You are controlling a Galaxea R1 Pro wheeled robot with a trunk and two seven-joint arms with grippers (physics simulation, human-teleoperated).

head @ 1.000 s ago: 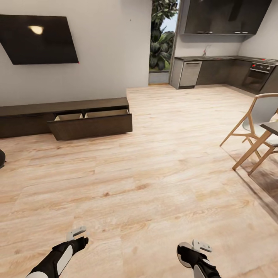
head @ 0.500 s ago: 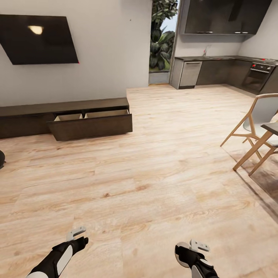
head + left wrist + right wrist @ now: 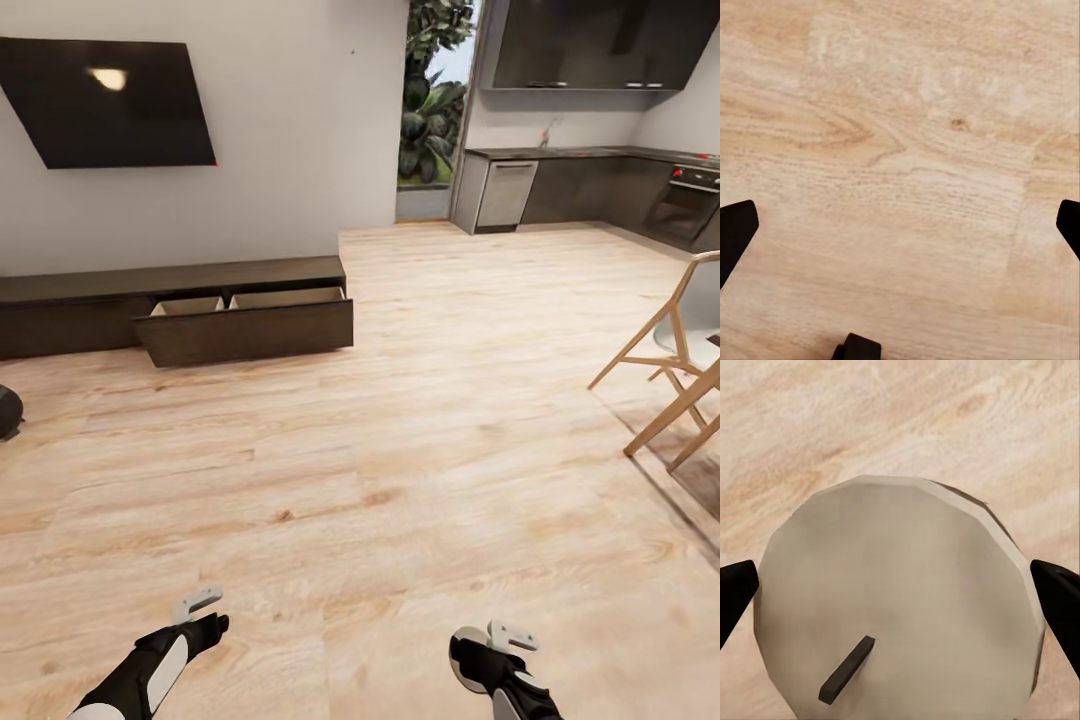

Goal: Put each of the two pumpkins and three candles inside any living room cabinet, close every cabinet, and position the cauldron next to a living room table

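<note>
The long dark-brown cabinet (image 3: 80,300) stands against the white wall at the far left, with one wide drawer (image 3: 250,330) pulled out and its pale wood inside showing. In the right wrist view a grey-beige candle (image 3: 900,600) with a short dark wick sits between the two black fingertips, above the wood floor. My right gripper (image 3: 495,640) is shut on it, low at the bottom of the head view. My left gripper (image 3: 195,605) hangs open over bare floor, with nothing between its fingers (image 3: 735,232). No pumpkins are in view.
A dark round object (image 3: 5,410), cut off by the frame, sits on the floor at the left edge. Wooden chair legs (image 3: 670,400) and a table edge stand at the right. A black TV (image 3: 110,100) hangs above the cabinet, and the grey kitchen (image 3: 590,180) lies beyond.
The whole picture has shifted slightly to the right, so the camera has turned a little left. Both grippers stay as they were, the right one still holding the candle.
</note>
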